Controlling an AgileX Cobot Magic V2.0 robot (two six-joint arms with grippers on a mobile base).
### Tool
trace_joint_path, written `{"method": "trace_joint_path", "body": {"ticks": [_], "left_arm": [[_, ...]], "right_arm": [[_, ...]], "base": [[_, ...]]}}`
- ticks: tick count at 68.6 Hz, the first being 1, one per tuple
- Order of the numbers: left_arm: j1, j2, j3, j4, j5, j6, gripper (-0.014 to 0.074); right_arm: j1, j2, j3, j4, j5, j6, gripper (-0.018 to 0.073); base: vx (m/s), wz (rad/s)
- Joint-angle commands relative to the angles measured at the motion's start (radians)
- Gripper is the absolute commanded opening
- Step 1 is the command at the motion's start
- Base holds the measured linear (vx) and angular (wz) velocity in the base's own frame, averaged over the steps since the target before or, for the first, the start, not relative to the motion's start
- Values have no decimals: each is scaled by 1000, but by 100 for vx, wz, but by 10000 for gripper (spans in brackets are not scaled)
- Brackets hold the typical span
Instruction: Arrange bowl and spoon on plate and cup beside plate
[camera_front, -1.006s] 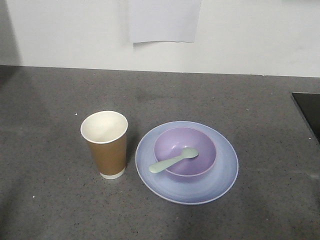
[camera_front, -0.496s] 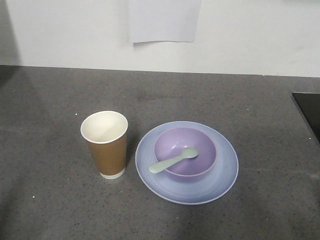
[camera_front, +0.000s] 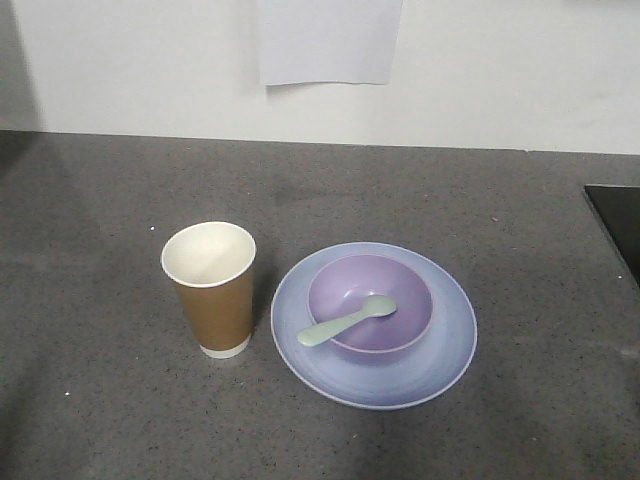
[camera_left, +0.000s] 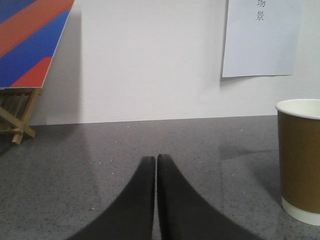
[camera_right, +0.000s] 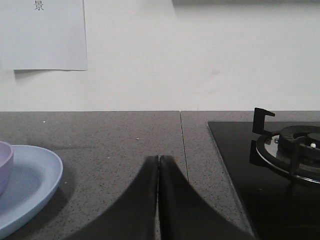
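Showing wall sheet printed "场景", brown cup unmarked

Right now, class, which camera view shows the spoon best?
The exterior front-facing view: the spoon lies whole in the bowl, handle over its rim. Neither wrist view shows the spoon at all.

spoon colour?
Pale mint green; the spoon shows best in the front view, lying in the bowl.
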Motion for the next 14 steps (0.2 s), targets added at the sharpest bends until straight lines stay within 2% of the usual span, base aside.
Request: {"method": "trace_joint_path", "body": {"ticks": [1, 14], "left_arm": [[3, -14, -20, -7, -76, -6, -6], [3, -14, -20, -7, -76, -6, -6]], "right_arm": [[1, -6, 10, -9, -76, -7, -11], [1, -6, 10, -9, -76, -7, -11]], "base": [[0, 0], [0, 0]]}}
